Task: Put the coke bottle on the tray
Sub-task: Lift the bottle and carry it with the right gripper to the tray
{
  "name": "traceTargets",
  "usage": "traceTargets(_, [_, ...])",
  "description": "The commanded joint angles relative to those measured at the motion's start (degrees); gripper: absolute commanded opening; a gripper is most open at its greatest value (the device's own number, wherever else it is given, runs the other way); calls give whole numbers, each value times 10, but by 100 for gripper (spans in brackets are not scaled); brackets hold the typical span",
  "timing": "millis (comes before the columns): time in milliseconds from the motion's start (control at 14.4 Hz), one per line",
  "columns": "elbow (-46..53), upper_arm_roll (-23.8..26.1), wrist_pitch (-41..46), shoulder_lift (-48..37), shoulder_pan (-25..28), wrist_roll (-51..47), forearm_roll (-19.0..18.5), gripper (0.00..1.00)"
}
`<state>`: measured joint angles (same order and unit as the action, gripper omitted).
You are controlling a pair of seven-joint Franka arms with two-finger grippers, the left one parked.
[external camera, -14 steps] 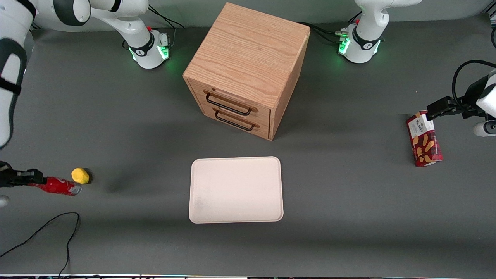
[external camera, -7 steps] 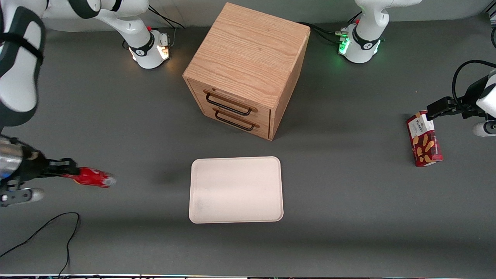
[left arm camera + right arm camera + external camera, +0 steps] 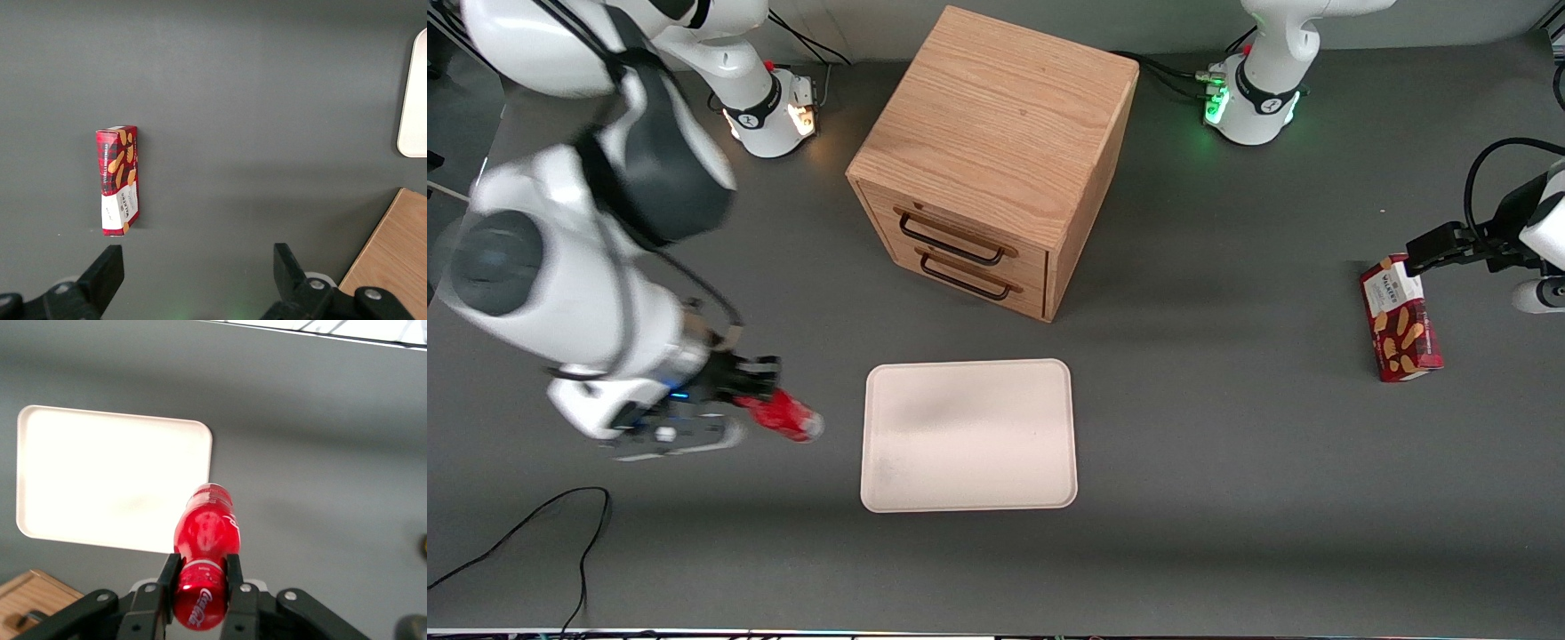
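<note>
The right arm's gripper (image 3: 769,404) hangs above the dark table (image 3: 1227,498), just beside the cream tray (image 3: 967,435) on the working arm's side. Its jaws are clamped on the red coke bottle (image 3: 786,416), held lengthwise with its base toward the tray.

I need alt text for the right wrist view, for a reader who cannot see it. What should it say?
The gripper is shut on the coke bottle, a small red bottle pointing away from the camera, above the grey table. The cream-white tray lies empty just ahead of the bottle, and a corner of the wooden cabinet shows at the edge.
</note>
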<state>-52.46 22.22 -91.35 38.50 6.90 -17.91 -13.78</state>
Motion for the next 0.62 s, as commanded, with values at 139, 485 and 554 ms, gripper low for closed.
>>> traceTargets(139, [-3,12,-100,78,36,-55,-63,12])
traceTargets(485, [-14,12,-180,138,36,-55,-63,15])
traceTargets(554, [-14,12,-181,143,36,-55,-64,15])
